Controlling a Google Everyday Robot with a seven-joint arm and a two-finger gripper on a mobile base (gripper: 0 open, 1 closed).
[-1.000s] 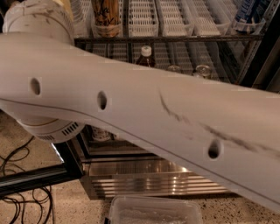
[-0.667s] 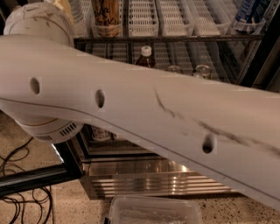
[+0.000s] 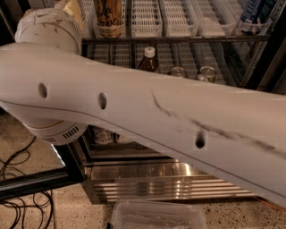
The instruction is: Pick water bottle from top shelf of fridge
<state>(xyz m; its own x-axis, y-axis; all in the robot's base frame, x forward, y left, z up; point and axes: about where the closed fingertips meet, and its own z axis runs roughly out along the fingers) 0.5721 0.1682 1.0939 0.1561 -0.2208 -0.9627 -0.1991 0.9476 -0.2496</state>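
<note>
My large white arm link (image 3: 147,112) crosses the whole view and hides most of the fridge (image 3: 165,183). The gripper is out of view. The top shelf (image 3: 145,18) shows along the upper edge, a dark wire rack with long white slotted lane trays. No water bottle shows in what I can see of it; the arm covers much of the inside. One lane of that shelf holds a tan drink container (image 3: 109,15) with dark lettering. One shelf down stands a brown-liquid bottle (image 3: 149,60) with a white cap.
Two clear rounded container tops (image 3: 178,71) (image 3: 207,72) stand right of the brown bottle. A blue item (image 3: 255,13) sits at the top right. The black door frame (image 3: 40,179) and black cables (image 3: 18,201) are at lower left. A clear plastic bin (image 3: 156,217) lies on the floor.
The arm link has shifted slightly, its right part moving a little up and left. Nothing in the fridge has moved.
</note>
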